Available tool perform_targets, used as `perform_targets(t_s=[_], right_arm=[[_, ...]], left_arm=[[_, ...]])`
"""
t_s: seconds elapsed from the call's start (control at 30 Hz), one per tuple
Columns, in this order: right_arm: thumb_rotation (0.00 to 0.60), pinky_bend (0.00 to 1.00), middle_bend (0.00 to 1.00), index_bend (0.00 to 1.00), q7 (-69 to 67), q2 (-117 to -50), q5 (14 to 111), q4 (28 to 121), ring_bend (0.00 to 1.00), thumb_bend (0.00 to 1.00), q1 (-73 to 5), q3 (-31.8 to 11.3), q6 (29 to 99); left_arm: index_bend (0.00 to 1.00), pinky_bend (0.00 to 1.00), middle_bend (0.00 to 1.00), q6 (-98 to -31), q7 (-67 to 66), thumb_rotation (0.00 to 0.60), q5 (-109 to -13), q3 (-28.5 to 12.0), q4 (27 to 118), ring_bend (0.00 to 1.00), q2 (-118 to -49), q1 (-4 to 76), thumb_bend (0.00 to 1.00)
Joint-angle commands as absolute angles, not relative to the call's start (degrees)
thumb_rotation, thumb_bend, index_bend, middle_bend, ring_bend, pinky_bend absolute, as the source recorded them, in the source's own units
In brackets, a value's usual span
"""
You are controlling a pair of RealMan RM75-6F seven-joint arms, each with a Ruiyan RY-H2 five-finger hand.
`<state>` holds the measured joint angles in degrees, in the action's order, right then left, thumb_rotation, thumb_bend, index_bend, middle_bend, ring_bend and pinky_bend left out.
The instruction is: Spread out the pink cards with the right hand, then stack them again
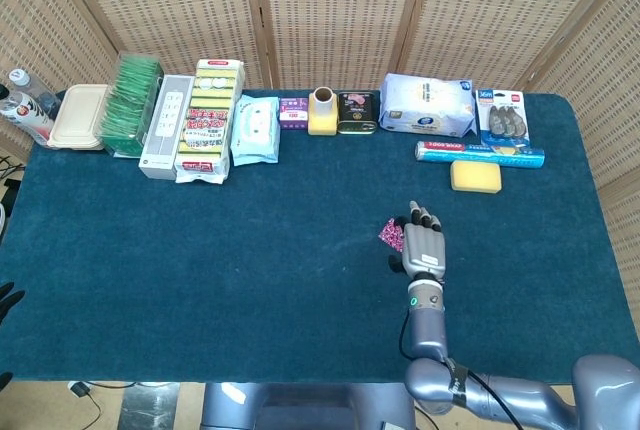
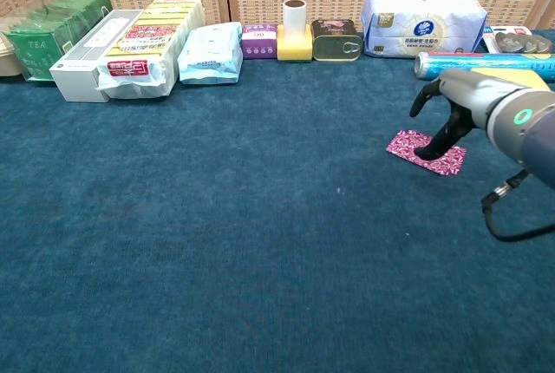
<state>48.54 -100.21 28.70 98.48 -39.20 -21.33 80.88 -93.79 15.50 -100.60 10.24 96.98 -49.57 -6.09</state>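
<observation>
On napped cloth [image 2: 217, 243] — flat pink cards [image 2: 427, 151]

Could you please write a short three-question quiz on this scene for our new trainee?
1. True or false: the right hand holds the pink cards in the air.
2. Which lies nearest the cards? A) sponge B) green tea packs C) white box
3. Fill in: the cards lie in a ___ on the blue cloth.

Key: 1. False; a fingertip presses on them as they lie on the cloth. 2. A. 3. stack.
</observation>
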Motion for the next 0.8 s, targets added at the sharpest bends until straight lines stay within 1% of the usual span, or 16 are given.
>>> perform_targets(t_s=[0.03, 0.07, 0.1, 0.13, 0.2, 0.3, 0.37, 0.4, 0.43, 0.47, 0.5, 0.57, 0.73, 0.8], right_arm=[[0.6, 0.07, 0.04, 0.25, 43.9, -95.2, 36.2, 104.0, 0.0, 0.36, -36.1, -16.4, 79.4], [0.6, 0.07, 0.04, 0.25, 41.1, -90.9, 40.6, 107.0, 0.0, 0.35, -34.6, -13.1, 75.8], [0.6, 0.06, 0.03, 0.25, 39.1, -88.4, 43.5, 108.0, 0.0, 0.32, -33.7, -11.4, 73.8], [0.6, 0.05, 0.03, 0.25, 37.9, -87.0, 45.5, 108.3, 0.0, 0.29, -33.2, -10.4, 73.0], [0.6, 0.01, 0.02, 0.22, 34.9, -83.3, 51.9, 108.5, 0.0, 0.19, -31.7, -7.1, 71.3], [0.591, 0.0, 0.02, 0.19, 29.3, -78.9, 62.0, 107.3, 0.0, 0.08, -29.3, -3.0, 71.0], [0.554, 0.0, 0.02, 0.18, 25.8, -77.3, 67.3, 105.8, 0.0, 0.03, -27.6, -1.4, 72.4], [0.543, 0.0, 0.02, 0.18, 23.7, -76.4, 70.2, 104.6, 0.0, 0.02, -26.7, -0.5, 73.5], [0.537, 0.0, 0.02, 0.17, 21.4, -75.7, 73.0, 103.3, 0.0, 0.01, -25.8, 0.2, 74.7], [0.536, 0.0, 0.02, 0.17, 17.5, -74.1, 77.8, 100.6, 0.0, 0.0, -23.8, 1.6, 77.8], [0.536, 0.0, 0.03, 0.17, 14.3, -73.2, 80.9, 98.6, 0.0, 0.0, -22.8, 2.6, 79.3], [0.535, 0.0, 0.03, 0.17, 9.6, -71.9, 85.2, 95.0, 0.0, 0.0, -21.0, 4.1, 81.8], [0.536, 0.0, 0.03, 0.15, 6.3, -70.0, 89.1, 92.0, 0.0, 0.0, -17.6, 5.7, 86.3], [0.536, 0.0, 0.03, 0.15, 5.7, -68.3, 90.1, 92.6, 0.0, 0.0, -13.9, 7.0, 90.8]], left_arm=[[0.0, 0.01, 0.0, -94.4, 15.3, 0.6, -101.0, 10.3, 96.9, 0.0, -49.7, -6.4, 0.12], [0.0, 0.01, 0.0, -95.0, 14.8, 0.6, -101.4, 10.4, 96.7, 0.0, -49.8, -6.7, 0.12], [0.0, 0.01, 0.0, -95.3, 14.5, 0.6, -101.5, 10.4, 96.6, 0.0, -49.9, -6.9, 0.12], [0.0, 0.01, 0.0, -95.5, 14.2, 0.6, -101.6, 10.4, 96.5, 0.0, -50.0, -7.1, 0.12], [0.0, 0.01, 0.0, -96.4, 13.1, 0.6, -101.6, 10.3, 96.5, 0.0, -50.3, -7.7, 0.12], [0.0, 0.01, 0.0, -97.9, 11.8, 0.6, -102.3, 10.4, 96.2, 0.0, -50.8, -8.6, 0.12], [0.0, 0.01, 0.0, -98.7, 11.3, 0.6, -102.7, 10.6, 96.0, 0.0, -51.1, -9.2, 0.12], [0.0, 0.01, 0.0, -99.1, 11.0, 0.6, -103.0, 10.7, 95.9, 0.0, -51.2, -9.5, 0.12], [0.0, 0.01, 0.0, -99.5, 10.6, 0.6, -103.3, 10.8, 95.8, 0.0, -51.3, -9.8, 0.12], [0.0, 0.01, 0.0, -100.5, 9.8, 0.6, -104.4, 11.2, 95.6, 0.0, -51.6, -10.5, 0.12], [0.0, 0.01, 0.0, -101.1, 9.3, 0.6, -105.0, 11.4, 95.3, 0.0, -51.9, -11.0, 0.12], [0.0, 0.01, 0.0, -102.1, 8.7, 0.6, -105.6, 11.6, 94.8, 0.0, -52.4, -11.7, 0.12], [0.0, 0.01, 0.0, -103.8, 7.9, 0.6, -105.5, 11.6, 94.3, 0.0, -53.1, -13.0, 0.12], [0.0, 0.01, 0.0, -105.2, 7.4, 0.6, -105.2, 11.4, 94.0, 0.0, -53.6, -14.0, 0.12]])
